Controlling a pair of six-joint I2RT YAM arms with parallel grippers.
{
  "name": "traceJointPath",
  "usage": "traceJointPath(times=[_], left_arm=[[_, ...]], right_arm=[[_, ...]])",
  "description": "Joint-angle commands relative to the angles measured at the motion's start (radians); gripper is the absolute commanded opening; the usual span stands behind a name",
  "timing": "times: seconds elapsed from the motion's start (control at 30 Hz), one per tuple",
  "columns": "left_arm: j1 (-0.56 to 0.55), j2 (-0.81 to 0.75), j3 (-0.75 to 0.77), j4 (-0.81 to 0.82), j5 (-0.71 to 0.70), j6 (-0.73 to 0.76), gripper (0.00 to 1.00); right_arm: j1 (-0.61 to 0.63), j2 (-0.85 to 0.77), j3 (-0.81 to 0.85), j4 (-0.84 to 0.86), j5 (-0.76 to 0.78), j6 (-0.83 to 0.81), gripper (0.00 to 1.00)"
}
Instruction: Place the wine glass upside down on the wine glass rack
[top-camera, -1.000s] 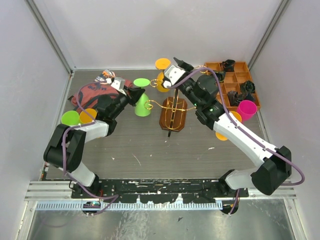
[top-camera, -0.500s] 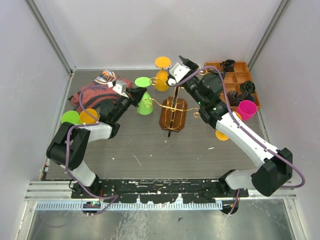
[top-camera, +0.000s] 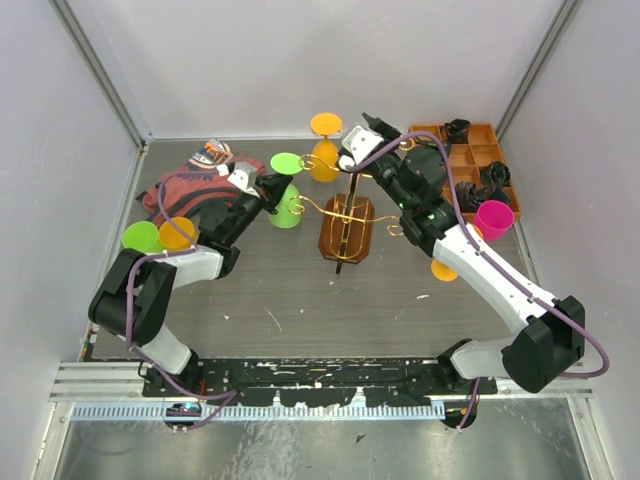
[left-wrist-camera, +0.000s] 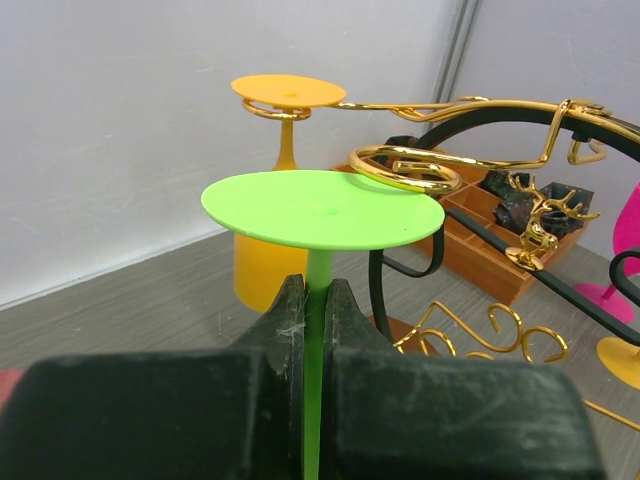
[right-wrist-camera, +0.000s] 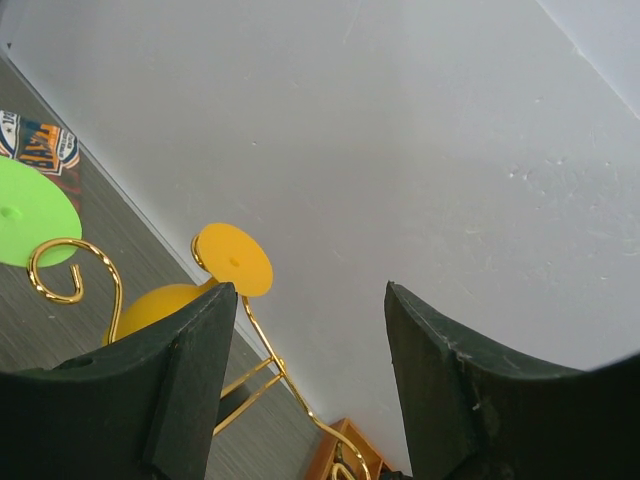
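My left gripper (top-camera: 274, 193) is shut on the stem of a green wine glass (top-camera: 287, 212) and holds it upside down, foot disc up, just left of the wine glass rack (top-camera: 345, 215). The rack is a gold curly-wire stand on a brown base. In the left wrist view the green stem (left-wrist-camera: 316, 290) is pinched between my fingers, and the foot disc sits beside a gold scroll arm (left-wrist-camera: 405, 163). An orange wine glass (top-camera: 324, 160) hangs upside down on the far arm. My right gripper (top-camera: 367, 129) is open and empty just right of it, with the orange glass (right-wrist-camera: 236, 260) off its left finger.
A brown compartmented tray (top-camera: 470, 135) with dark items stands at the back right. A pink glass (top-camera: 493, 218) and an orange one (top-camera: 444, 268) stand right of the rack. A green glass (top-camera: 140, 236), an orange glass (top-camera: 177, 232) and a crumpled cloth (top-camera: 185, 187) lie at the left.
My left gripper has lifted the green glass slightly beside the rack. My right gripper has drawn back and right from the hanging orange glass.
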Motion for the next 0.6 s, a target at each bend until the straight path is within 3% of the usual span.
traceJointPath(times=[0.0, 0.37, 0.57], left_arm=[[-0.003, -0.079, 0.012, 0.079, -0.055, 0.079, 0.0], [-0.002, -0.162, 0.003, -0.089, -0.151, 0.247, 0.0], [-0.003, -0.145, 0.025, -0.097, -0.019, 0.202, 0.0]], right_arm=[[-0.007, -0.026, 0.002, 0.046, -0.004, 0.004, 0.66], [-0.008, -0.029, -0.002, 0.04, -0.002, 0.01, 0.66], [-0.008, -0.028, -0.003, 0.04, -0.008, 0.012, 0.66]])
